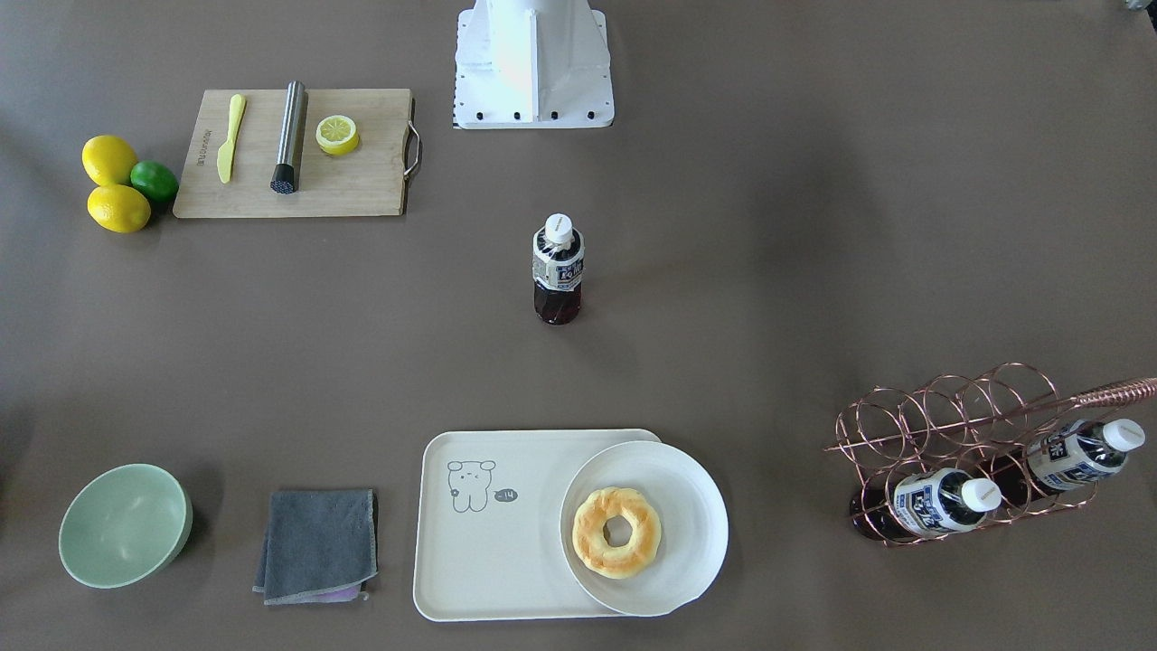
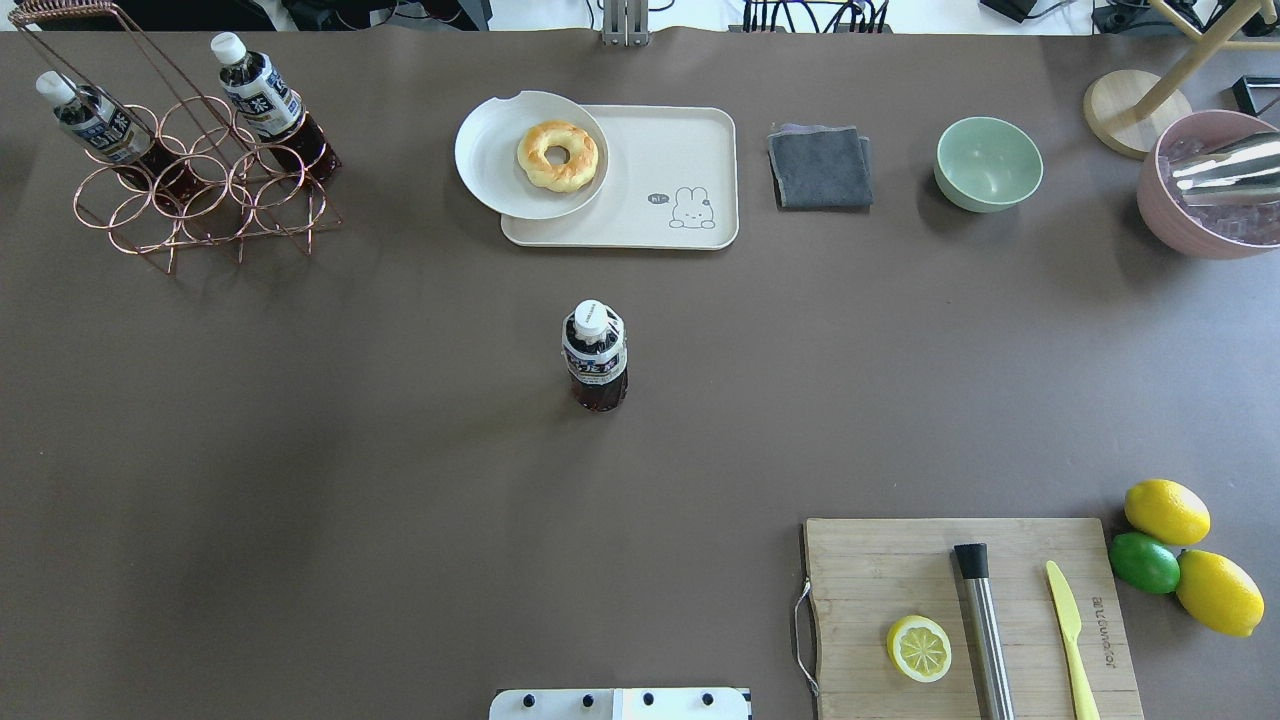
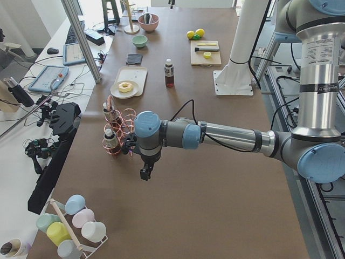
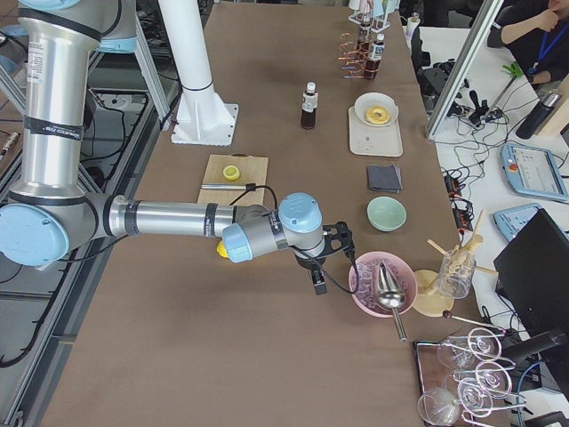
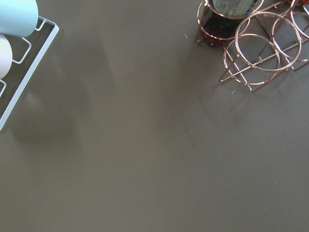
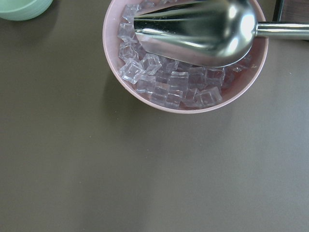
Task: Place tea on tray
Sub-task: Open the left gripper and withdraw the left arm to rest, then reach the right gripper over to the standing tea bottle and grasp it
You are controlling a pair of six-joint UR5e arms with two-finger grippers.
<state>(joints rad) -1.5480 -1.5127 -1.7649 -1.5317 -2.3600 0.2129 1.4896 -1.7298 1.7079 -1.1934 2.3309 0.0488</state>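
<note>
Overhead, the cutting board [image 2: 870, 570] lies at lower right. The tea [image 2: 595, 357] stands upright at frame centre, well apart from the tray [image 2: 660, 150] at upper centre. I cannot tell whether the left gripper [image 3: 145, 174] or the right gripper [image 4: 318, 283] has its jaws parted or closed.

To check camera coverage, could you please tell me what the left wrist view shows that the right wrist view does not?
Only the left wrist view: a copper wire bottle rack, and a white wire rack with a pale blue cup. Only the right: a pink bowl of clear ice cubes, a steel scoop, the edge of a pale green bowl. Both: the bare brown table.
</note>
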